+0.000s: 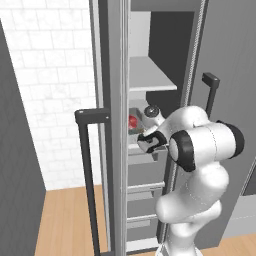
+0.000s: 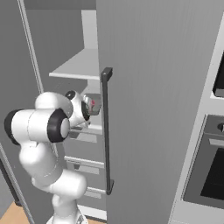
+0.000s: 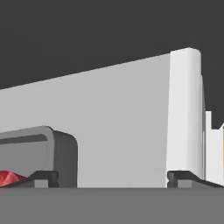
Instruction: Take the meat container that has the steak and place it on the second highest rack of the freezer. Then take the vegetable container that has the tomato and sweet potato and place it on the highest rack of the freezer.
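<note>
Left base view: arm reaching into the open freezer (image 1: 150, 75); a container (image 1: 136, 122) with something red inside resting on a rack (image 1: 142, 149) below the top shelf (image 1: 150, 80), just beyond the gripper (image 1: 150, 141). Which container, hard to tell from here.

Right base view: same container (image 2: 93, 105) half hidden behind the door edge, close to the wrist.

Hand view: fingertips (image 3: 43, 177) wide apart, gripping nothing; grey rounded container (image 3: 52, 153) at left, red piece low inside it.

Probably stiff, light, somewhat slippery plastic; best taken by the rim or a side wall, kept level.
</note>
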Controlling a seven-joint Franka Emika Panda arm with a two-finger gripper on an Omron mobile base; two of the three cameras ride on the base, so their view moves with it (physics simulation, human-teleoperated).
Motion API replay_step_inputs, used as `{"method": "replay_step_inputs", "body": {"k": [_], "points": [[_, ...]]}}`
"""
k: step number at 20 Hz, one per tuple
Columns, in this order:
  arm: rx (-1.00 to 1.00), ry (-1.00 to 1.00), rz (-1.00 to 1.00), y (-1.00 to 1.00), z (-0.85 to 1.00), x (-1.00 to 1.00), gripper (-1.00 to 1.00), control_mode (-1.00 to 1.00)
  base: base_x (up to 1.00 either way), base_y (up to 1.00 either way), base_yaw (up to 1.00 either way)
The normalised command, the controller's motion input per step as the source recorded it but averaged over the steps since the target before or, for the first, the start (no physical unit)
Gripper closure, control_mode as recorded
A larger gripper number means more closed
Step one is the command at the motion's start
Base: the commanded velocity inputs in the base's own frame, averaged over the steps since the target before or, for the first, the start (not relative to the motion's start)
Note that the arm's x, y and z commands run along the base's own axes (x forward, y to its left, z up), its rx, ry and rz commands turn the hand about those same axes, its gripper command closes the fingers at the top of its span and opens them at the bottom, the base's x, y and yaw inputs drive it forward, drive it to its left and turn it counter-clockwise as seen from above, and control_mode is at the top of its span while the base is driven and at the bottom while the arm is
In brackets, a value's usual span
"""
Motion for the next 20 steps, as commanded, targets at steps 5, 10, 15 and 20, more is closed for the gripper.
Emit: {"method": "replay_step_inputs", "body": {"k": [5,10,15,20], "points": [[0.00,-0.02,0.16,-0.16,0.91,-0.68,-1.00,-1.00,0.00,0.00,0.00],[0.02,0.00,0.25,0.08,1.00,-0.73,-1.00,-1.00,0.00,0.00,0.00],[0.01,0.00,0.16,0.01,1.00,-0.70,-1.00,-1.00,0.00,0.00,0.00],[-0.09,0.10,0.23,0.02,0.99,-0.91,-1.00,-1.00,0.00,0.00,0.00]]}}
